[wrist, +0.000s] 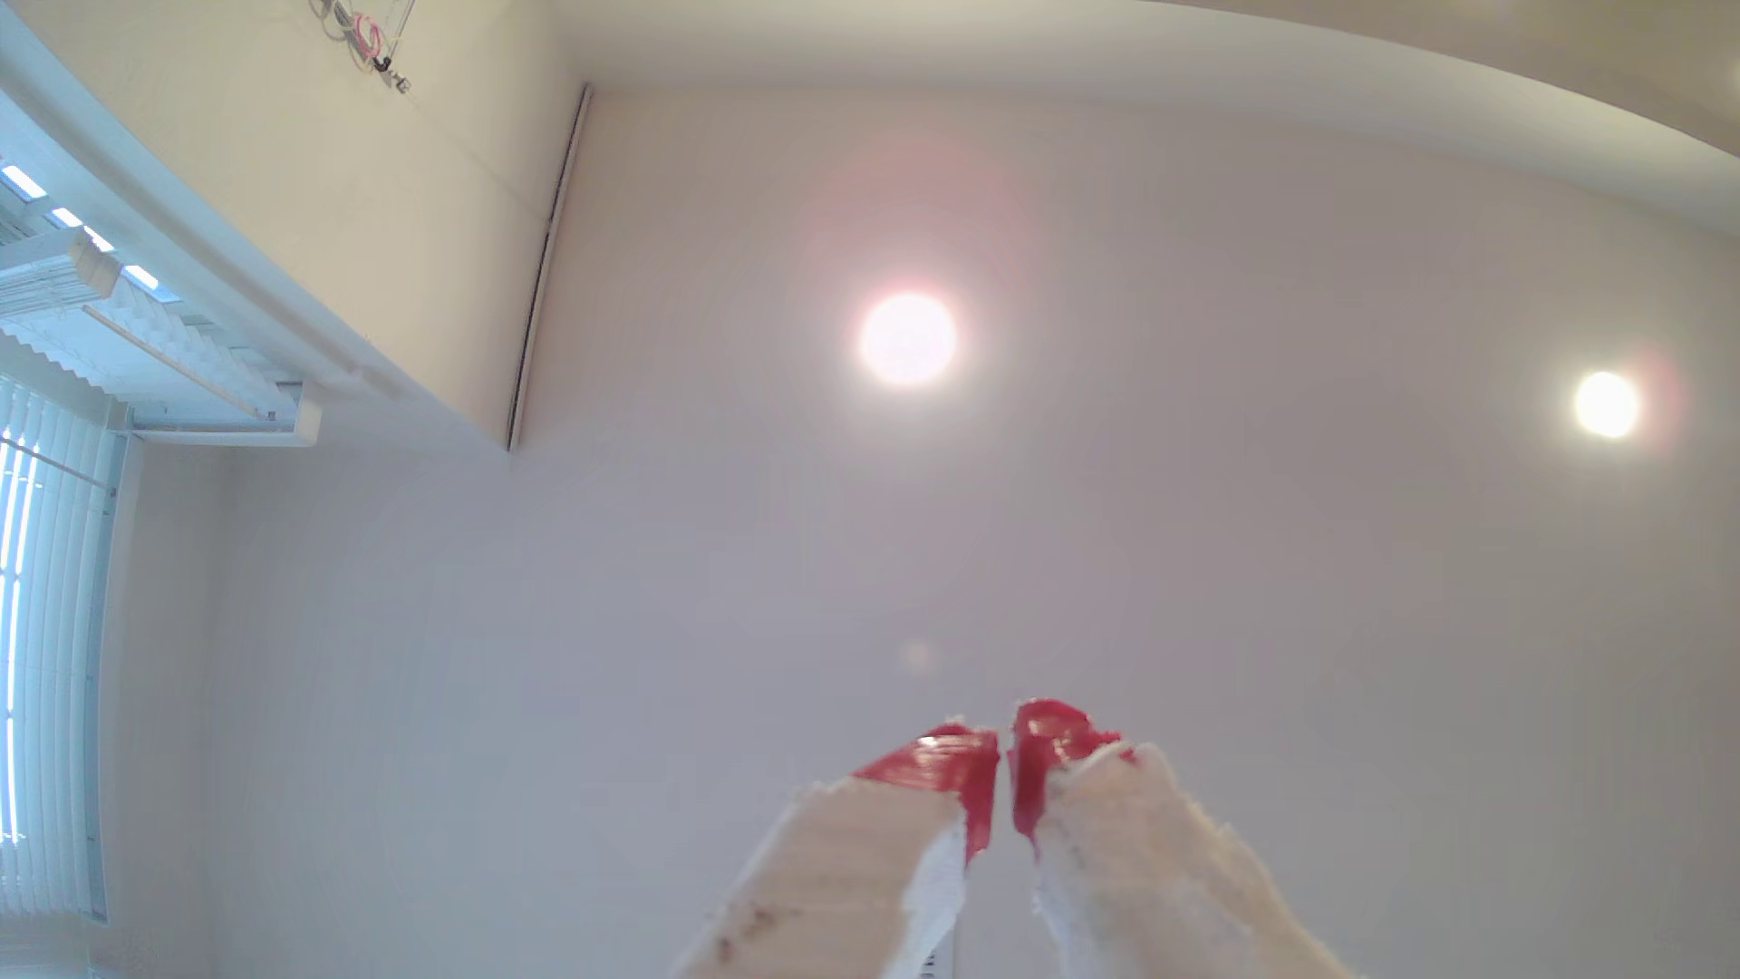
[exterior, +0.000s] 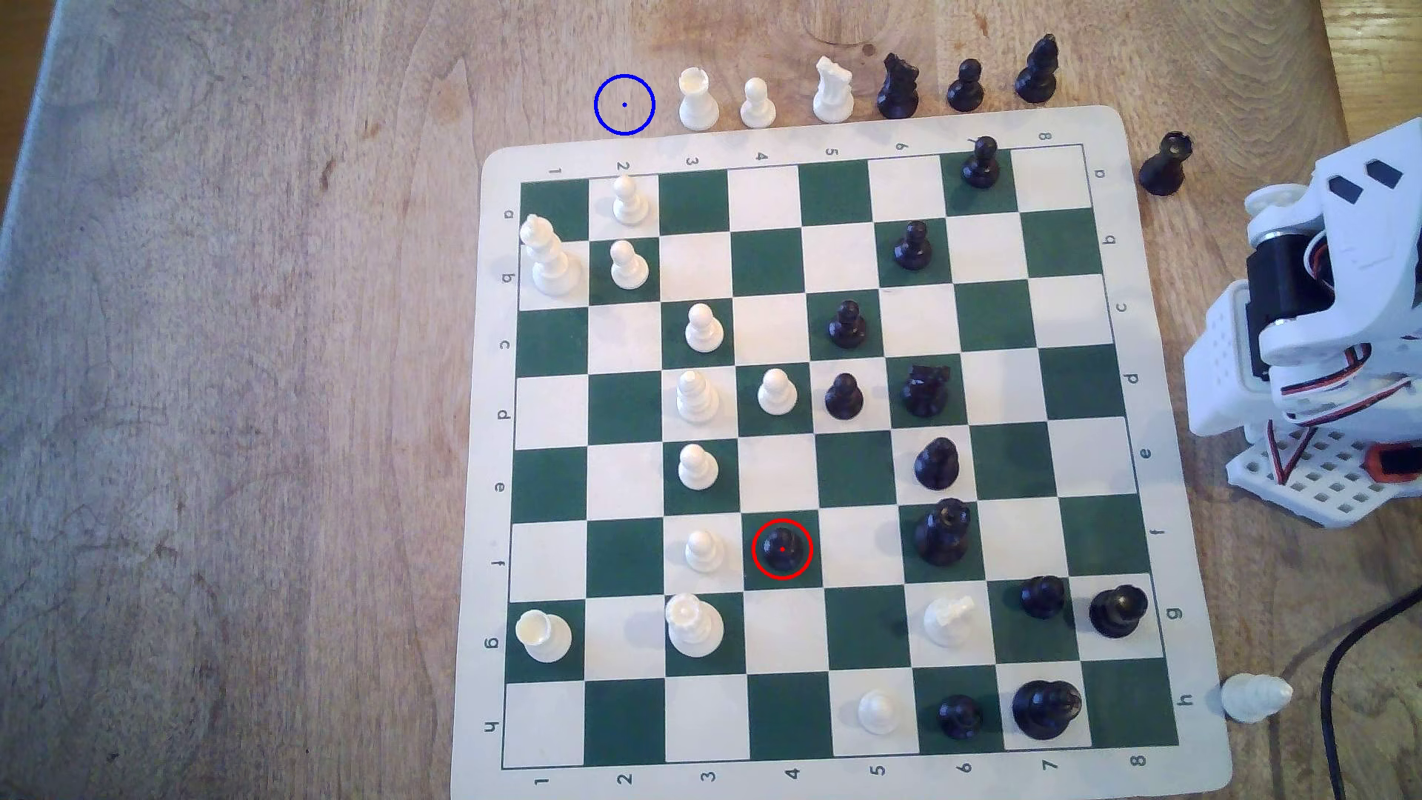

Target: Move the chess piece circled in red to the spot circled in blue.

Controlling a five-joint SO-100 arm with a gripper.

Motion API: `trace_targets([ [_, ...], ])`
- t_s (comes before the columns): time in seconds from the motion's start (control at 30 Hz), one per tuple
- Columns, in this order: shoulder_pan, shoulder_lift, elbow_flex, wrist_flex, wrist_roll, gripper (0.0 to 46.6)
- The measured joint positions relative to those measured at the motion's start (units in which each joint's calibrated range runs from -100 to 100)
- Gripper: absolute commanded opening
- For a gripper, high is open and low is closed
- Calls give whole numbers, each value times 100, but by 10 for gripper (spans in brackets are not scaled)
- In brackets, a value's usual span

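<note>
The chess piece circled in red (exterior: pixel 782 548) is a small black pawn standing on a green square in row f, column 4 of the chessboard (exterior: pixel 492 185). The spot circled in blue (exterior: pixel 624 105) is bare wood just beyond the board's far edge, to the exterior view's left of a row of captured pieces. The white arm (exterior: pixel 1323 323) is folded up off the board at the exterior view's right, far from the pawn. In the wrist view my gripper (wrist: pixel 1004 748) points at the ceiling, its red-tipped fingers (wrist: pixel 942 767) pressed together with nothing between them.
Many white and black pieces stand across the board; a white pawn (exterior: pixel 704 550) is right beside the ringed pawn. Captured pieces (exterior: pixel 833 91) line the far edge. A black rook (exterior: pixel 1165 163) and a fallen white piece (exterior: pixel 1256 696) lie off the board near the arm. A black cable (exterior: pixel 1354 654) runs at the exterior view's right.
</note>
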Motion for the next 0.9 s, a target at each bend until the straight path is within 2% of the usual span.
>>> trace_targets([
  [0.17, 0, 0, 0, 382, 0, 12],
  [0.33, 0, 0, 0, 1984, 0, 11],
  [0.53, 59, 0, -90, 5028, 0, 11],
  [0.73, 177, 101, -1121, 9068, -29, 11],
  [0.9, 118, 897, -2033, 10661, -29, 18],
])
